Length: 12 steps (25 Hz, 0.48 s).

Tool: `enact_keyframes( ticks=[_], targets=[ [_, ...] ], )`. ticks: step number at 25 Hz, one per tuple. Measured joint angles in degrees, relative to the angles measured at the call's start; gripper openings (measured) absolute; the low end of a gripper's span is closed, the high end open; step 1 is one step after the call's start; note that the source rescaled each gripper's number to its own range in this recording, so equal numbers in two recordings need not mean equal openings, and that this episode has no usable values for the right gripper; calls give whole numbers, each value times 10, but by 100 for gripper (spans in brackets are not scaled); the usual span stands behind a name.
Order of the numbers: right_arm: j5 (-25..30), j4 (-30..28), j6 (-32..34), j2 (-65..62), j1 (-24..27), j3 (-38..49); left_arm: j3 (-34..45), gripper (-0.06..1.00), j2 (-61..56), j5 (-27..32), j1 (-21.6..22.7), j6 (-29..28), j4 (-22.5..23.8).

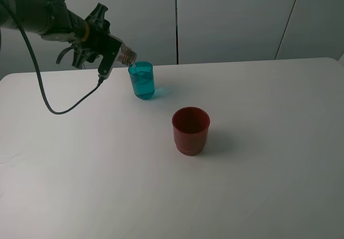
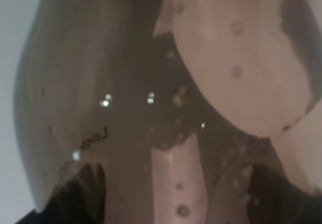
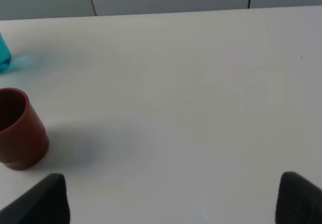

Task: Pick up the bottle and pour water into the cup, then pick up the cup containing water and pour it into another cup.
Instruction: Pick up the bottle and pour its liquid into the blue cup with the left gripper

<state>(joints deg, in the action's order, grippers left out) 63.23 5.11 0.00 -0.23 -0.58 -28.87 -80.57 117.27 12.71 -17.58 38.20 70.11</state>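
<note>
The bottle (image 1: 127, 55) lies tipped almost flat. Its long axis runs from the left gripper (image 1: 110, 50) out to the right, and its open neck sits at the left rim of the cup (image 1: 142, 81). That gripper is clamped hard on the bottle's body, and its wrist view shows only smoky plastic close up. The cup stands upright toward the back of the table (image 1: 258, 185); how full it is seems hard to judge from here. Another cup (image 1: 190, 130), the red one, stands apart, forward and right of it. The right gripper (image 3: 173, 204) hangs over bare tabletop with jaws spread wide, holding nothing. The left arm is clearly the nearer to the cup.
</note>
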Motion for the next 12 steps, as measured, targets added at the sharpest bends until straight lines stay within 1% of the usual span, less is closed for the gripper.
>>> enact_keyframes(
  ticks=[6,12],
  targets=[
    [0,0,0,0,0,0,0,0,0,-2,0,-2,23],
    [0,0,0,0,0,0,0,0,0,-4,-2,-3,60]
  ],
)
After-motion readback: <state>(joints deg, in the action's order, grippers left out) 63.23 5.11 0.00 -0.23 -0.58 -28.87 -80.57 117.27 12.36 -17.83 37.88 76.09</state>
